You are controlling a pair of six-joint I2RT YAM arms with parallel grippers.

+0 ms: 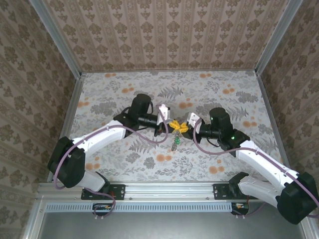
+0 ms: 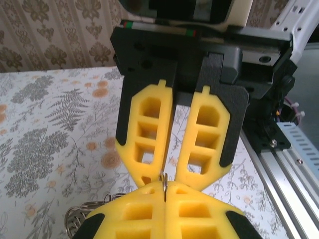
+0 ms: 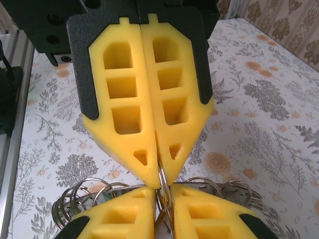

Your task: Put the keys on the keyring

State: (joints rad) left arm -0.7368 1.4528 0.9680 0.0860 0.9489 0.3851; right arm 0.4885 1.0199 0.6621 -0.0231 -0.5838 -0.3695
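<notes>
1. My left fingers point(image 3: 119, 142) are pressed flat together along their whole length. A thin wire loop of the keyring point(image 3: 70, 204) is pinched at their tips and sticks out edge-on.
2. From my left wrist, the seam between those fingers shows no gap, and the same thin wire rises out of it.
3. My right fingers point(image 2: 207, 128) point straight at the left ones, tip to tip and almost touching.
4. There is a narrow gap between the right fingers, and the ring's wire sits in it. I cannot tell whether they press on the wire or only stand around it.
5. The keyring looks like a bundle of bright metal loops. It fans out to either side just behind the place where the four tips meet.
6. From above, my left arm point(image 1: 97, 138) and my right arm point(image 1: 261, 162) both reach inward. They meet over the middle of the flower-patterned surface point(image 1: 209, 94).
7. The keys point(image 1: 176, 143) are a tiny cluster with green and a touch of red, just on the near side of the meeting tips. They are too small for me to tell whether they hang from the ring or lie on the surface.
</notes>
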